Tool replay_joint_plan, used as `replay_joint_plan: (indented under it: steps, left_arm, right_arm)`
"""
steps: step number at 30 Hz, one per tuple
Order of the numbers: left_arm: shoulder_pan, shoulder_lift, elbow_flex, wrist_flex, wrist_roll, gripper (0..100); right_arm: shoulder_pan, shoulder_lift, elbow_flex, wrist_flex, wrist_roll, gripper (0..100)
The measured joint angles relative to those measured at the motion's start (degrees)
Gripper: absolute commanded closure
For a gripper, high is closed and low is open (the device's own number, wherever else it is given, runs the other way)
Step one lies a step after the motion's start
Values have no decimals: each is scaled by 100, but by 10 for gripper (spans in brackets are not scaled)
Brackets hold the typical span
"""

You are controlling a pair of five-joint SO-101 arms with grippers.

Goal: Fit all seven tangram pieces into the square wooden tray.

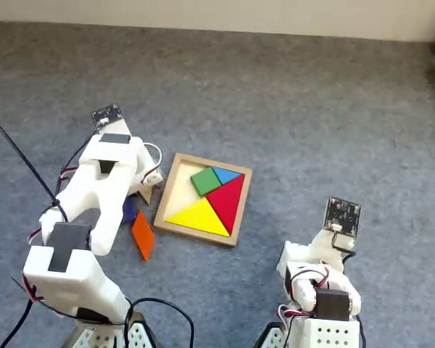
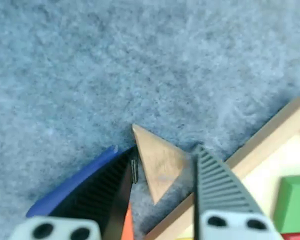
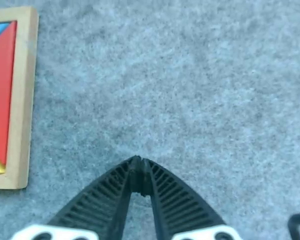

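The square wooden tray (image 1: 170,185) holds a green square (image 1: 204,181), a light blue triangle (image 1: 227,175), a red triangle (image 1: 229,200) and a yellow triangle (image 1: 196,216). A small tan wooden triangle (image 2: 160,162) lies flat on the carpet just outside the tray's left rim (image 2: 270,145). My left gripper (image 2: 164,149) is low over it and open, one finger close on each side. A dark blue piece (image 2: 72,184) and an orange parallelogram (image 1: 143,233) lie beside it. My right gripper (image 3: 139,167) is shut on nothing over bare carpet, right of the tray.
Grey carpet covers the whole table. The left arm (image 1: 94,196) leans over the loose pieces left of the tray. The right arm (image 1: 319,279) sits folded near the front edge. Cables trail at the front left.
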Motion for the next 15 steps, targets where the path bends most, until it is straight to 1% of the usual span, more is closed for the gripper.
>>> replay_joint_plan:
  steps: [10,15]
  left_arm:
    - [-9,0,-35,-9,-9,892]
    - [-9,0,-35,-9,-615,892]
  right_arm:
    - [0,0,0,0,0,992]
    - [0,0,0,0,0,992]
